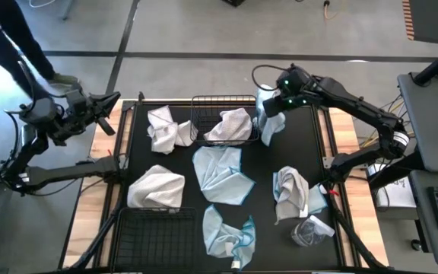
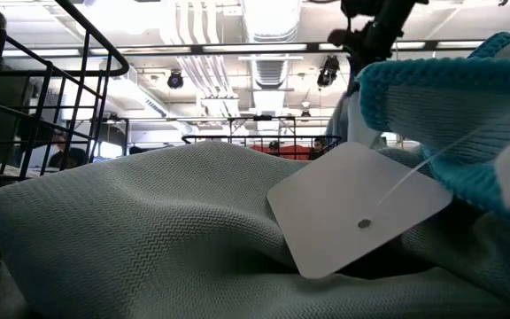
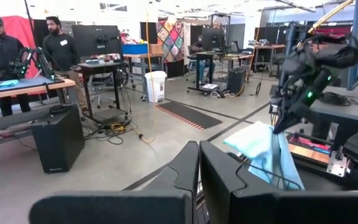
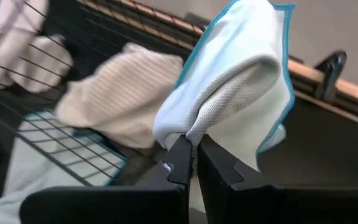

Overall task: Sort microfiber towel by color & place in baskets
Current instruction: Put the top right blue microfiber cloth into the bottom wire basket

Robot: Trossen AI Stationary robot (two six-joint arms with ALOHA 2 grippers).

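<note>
R gripper [image 1: 268, 122]: fingers clamped on light blue towel [image 1: 271, 125], hanging just right of upper basket [image 1: 223, 101]. L gripper [image 1: 101, 103]: fingers together, off worktop, upper left.

1. This was a big open robotics lab or workshop, with a bare concrete floor [image 3: 166, 93] running wide across the middle of the left wrist view.
2. Workbenches [image 3: 23, 87] with monitors [image 3: 96, 40] filled the upper left, two people [image 3: 61, 46] standing by.
3. Exposed ceiling ducts [image 2: 211, 53] and lights ran overhead.
</note>
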